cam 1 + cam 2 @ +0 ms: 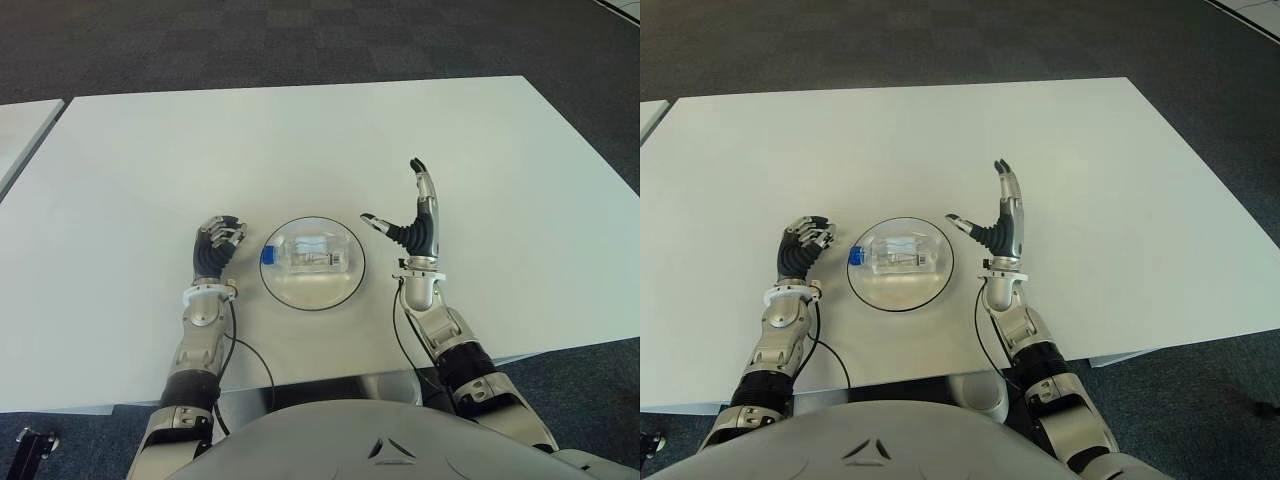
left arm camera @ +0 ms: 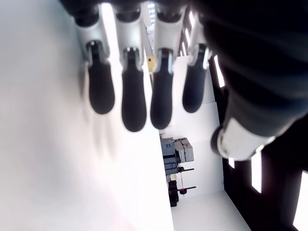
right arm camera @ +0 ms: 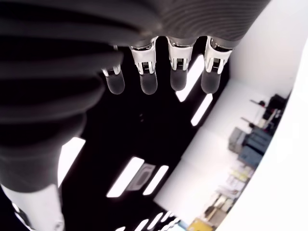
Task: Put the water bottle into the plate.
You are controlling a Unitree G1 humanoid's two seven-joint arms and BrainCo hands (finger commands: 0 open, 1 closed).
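2 hands flank the plate (image 1: 347, 283) at lower centre of the white table (image 1: 300, 140), where we see the water bottle (image 1: 305, 255) lying on its side; our left hand (image 1: 216, 247) is curled and empty, our right hand (image 1: 418, 222) spread wide and empty.

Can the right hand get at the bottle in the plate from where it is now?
Probably yes. The water bottle lies on its side in the plate, and the right hand stands open just to the plate's right, with only bare table between them. The left hand, curled, shows on the plate's other side.
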